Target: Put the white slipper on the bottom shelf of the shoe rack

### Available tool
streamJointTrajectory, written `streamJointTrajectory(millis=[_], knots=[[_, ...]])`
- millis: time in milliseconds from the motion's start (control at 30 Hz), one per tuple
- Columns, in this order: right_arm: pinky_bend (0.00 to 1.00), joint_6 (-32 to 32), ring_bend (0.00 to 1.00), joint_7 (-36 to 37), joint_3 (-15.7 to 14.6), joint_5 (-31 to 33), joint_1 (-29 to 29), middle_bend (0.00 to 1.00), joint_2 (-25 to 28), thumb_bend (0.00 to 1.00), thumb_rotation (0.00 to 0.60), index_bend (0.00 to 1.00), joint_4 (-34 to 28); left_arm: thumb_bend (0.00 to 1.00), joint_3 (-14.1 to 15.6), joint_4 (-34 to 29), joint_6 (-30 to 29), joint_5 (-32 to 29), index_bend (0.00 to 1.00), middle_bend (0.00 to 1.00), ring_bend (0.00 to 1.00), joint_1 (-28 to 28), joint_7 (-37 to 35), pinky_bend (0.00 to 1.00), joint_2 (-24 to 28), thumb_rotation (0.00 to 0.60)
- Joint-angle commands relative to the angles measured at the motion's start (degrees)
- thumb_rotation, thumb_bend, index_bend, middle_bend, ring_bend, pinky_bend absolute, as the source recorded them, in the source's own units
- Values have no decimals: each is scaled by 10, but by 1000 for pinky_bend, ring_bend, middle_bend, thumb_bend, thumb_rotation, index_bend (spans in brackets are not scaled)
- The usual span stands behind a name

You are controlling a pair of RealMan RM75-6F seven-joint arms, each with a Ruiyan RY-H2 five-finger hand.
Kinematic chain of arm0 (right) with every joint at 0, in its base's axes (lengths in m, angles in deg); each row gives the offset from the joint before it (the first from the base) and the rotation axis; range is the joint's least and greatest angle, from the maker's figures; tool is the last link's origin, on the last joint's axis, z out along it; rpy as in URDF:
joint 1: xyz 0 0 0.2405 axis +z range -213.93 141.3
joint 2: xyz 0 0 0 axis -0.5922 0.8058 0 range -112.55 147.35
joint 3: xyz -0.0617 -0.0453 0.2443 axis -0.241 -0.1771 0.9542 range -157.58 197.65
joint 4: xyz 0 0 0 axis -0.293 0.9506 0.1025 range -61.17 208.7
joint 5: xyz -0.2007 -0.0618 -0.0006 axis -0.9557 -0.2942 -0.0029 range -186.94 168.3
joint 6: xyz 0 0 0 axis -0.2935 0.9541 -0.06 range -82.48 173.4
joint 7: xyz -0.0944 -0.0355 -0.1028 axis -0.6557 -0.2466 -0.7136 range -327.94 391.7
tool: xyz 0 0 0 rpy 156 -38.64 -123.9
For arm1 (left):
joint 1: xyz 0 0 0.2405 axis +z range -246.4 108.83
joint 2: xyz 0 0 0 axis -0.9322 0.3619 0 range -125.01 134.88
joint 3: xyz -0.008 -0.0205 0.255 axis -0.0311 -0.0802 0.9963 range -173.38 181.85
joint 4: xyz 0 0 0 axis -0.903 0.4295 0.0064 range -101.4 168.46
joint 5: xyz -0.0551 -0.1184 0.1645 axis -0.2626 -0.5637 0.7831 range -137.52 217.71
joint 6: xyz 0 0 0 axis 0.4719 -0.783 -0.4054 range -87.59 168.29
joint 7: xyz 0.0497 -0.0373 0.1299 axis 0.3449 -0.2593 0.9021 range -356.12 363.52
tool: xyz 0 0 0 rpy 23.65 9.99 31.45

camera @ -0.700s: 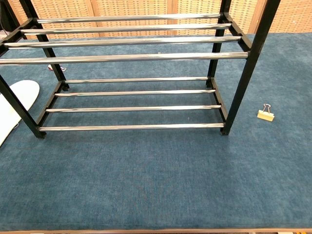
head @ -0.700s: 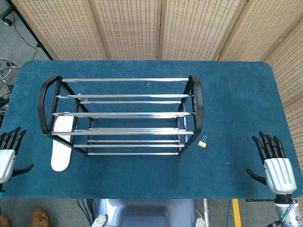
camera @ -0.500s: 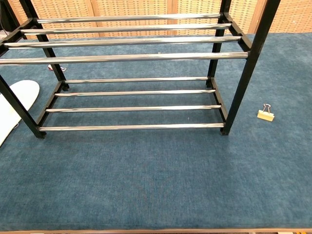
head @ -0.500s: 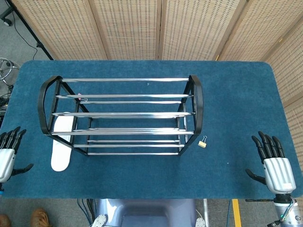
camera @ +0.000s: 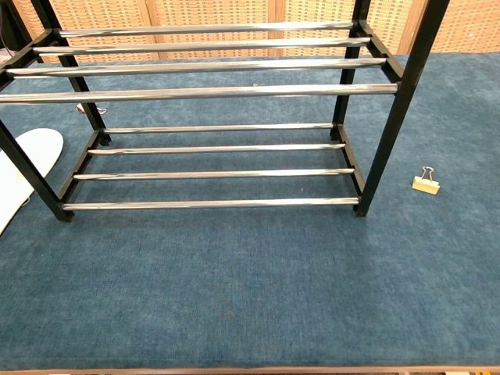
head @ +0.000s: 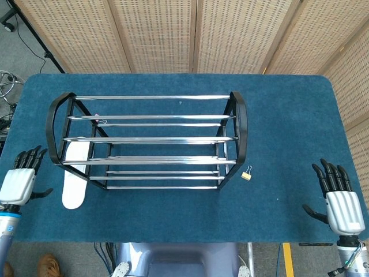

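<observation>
Left hand (head: 21, 183) now further onto table's left edge, nearer white slipper (head: 75, 176); fingers spread, empty. Right hand (head: 340, 205) open, idle. Reach starting.

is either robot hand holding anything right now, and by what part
Nothing is held. The left robot hand and right robot hand are both open and empty; the slipper lies untouched on the table.
</observation>
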Motion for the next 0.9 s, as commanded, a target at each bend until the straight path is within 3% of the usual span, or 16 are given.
streamJointTrajectory(millis=[33,267,767,900], knots=[[0,-2,0,2,1,3,0,0,1,0,600,0,0,0,-7,54,47,-8,0,0,0,-35,-41,0,-47,600],[0,-6,0,5,3,10,0,0,3,0,600,0,0,0,-16,119,61,-8,0,0,0,-62,-47,0,-98,600],[0,-12,0,0,3,17,1,0,1,0,600,0,2,1,-31,186,95,-27,0,0,0,-102,-41,58,-149,600],[0,-14,0,0,4,20,1,0,2,0,600,0,3,55,-33,218,104,-28,27,0,0,-117,-39,73,-174,600]])
